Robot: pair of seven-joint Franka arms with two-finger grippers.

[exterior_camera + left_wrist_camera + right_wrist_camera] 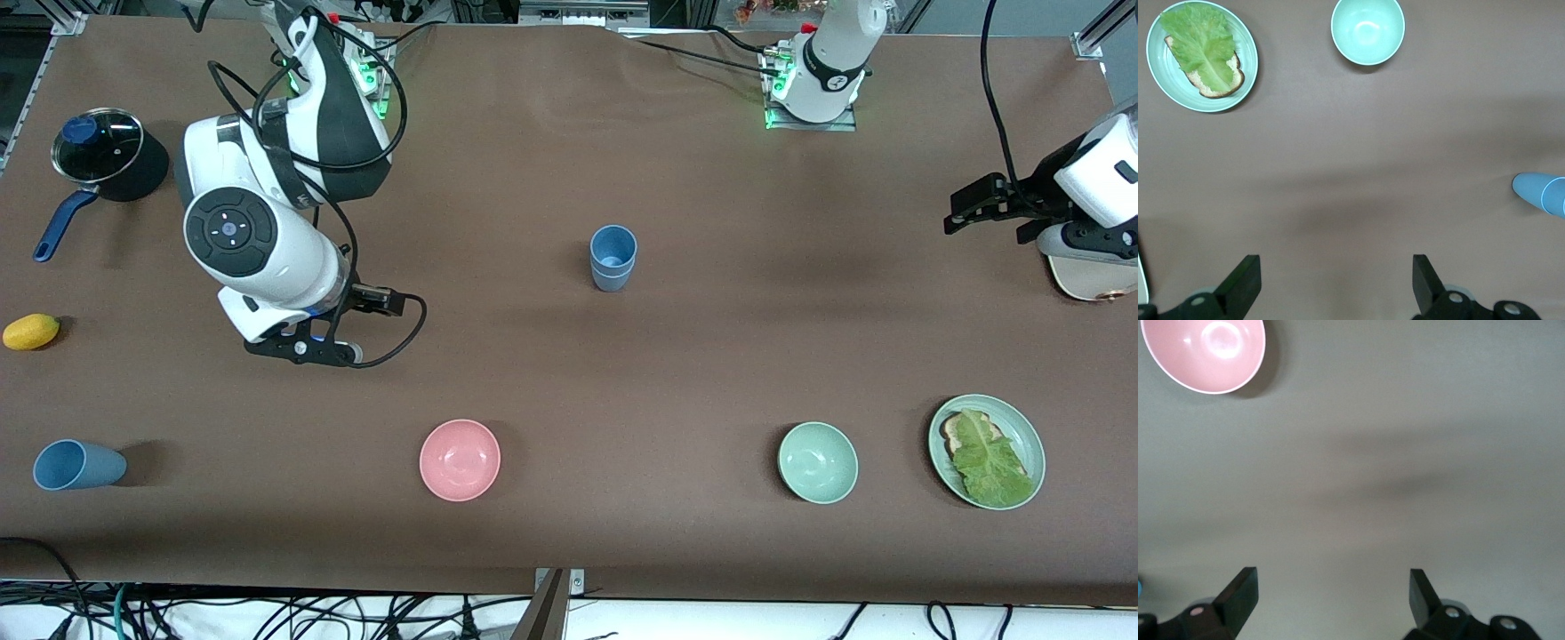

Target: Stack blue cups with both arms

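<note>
Brown cloth covered the worktop in the front view, where two blue cups stood nested at mid-worktop and a third blue cup lay on its side at the right arm's end, level with the pink bowl and mint-green bowl. From the left wrist, the left pincer hung spread over bare cloth — the nested cups at the frame's edge. From the right wrist, the right pincer was likewise spread, empty, near the pink bowl.
</note>
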